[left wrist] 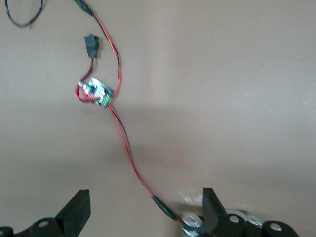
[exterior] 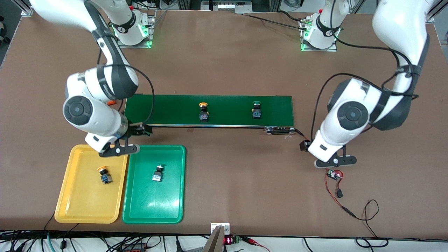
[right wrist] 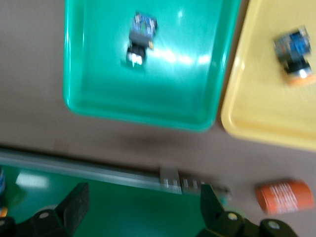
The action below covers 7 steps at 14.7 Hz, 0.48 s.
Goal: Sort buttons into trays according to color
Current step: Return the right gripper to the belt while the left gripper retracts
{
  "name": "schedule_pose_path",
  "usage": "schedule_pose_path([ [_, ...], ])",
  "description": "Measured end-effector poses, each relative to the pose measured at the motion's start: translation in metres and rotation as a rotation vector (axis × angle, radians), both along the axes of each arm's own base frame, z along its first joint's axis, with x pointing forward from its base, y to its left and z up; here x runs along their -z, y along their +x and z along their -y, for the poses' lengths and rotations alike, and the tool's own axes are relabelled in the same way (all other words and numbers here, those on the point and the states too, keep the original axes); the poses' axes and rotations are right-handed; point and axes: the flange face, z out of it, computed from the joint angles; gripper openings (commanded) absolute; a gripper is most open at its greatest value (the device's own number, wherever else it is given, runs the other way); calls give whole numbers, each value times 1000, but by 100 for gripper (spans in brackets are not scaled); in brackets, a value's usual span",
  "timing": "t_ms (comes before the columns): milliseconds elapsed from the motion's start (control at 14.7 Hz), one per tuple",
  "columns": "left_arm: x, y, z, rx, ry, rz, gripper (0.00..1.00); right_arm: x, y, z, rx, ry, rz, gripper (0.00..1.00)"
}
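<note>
yellow tray (exterior: 70, 196), green tray (exterior: 140, 210), dark-green belt (exterior: 168, 110)

A long dark green belt (exterior: 210, 110) lies across the table (exterior: 224, 70) middle. Small circuit board (exterior: 334, 174) w/ red and black wires (exterior: 344, 206) lies toward the left arm's end. An orange cylinder (right wrist: 285, 196) lies beside the belt's end.

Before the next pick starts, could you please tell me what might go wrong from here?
1. The yellow-capped button and green-capped button on the belt look alike below the caps, so a mix-up is possible.
2. The yellow tray and green tray nearly touch, so a drop near the gap could land wrong.
3. The open right pincer hangs over the belt's end; the open left pincer moves near a wired circuit board and might snag it.
</note>
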Motion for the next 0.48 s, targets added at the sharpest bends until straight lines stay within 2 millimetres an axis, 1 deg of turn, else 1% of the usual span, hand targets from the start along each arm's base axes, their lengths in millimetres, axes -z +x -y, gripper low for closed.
schedule_pose_path([
  [68,-14,-4,0,-12,-9,-11,100,-13,-9,2,-2,-14,-32,100],
  [136,-28,-7,-7,-10,-16,-19,100,-25,-18,4,-4,-25,-57,100],
  [204,-43,-8,-20,-5,-22,-19,100,-35,-28,5,-5,-31,-74,100],
  [340,-72,-6,-57,-14,-15,9,100,-45,-50,5,4,-18,-96,100],
  [476,-106,-6,-99,-59,5,62,100,-44,-69,6,11,-14,-98,100],
])
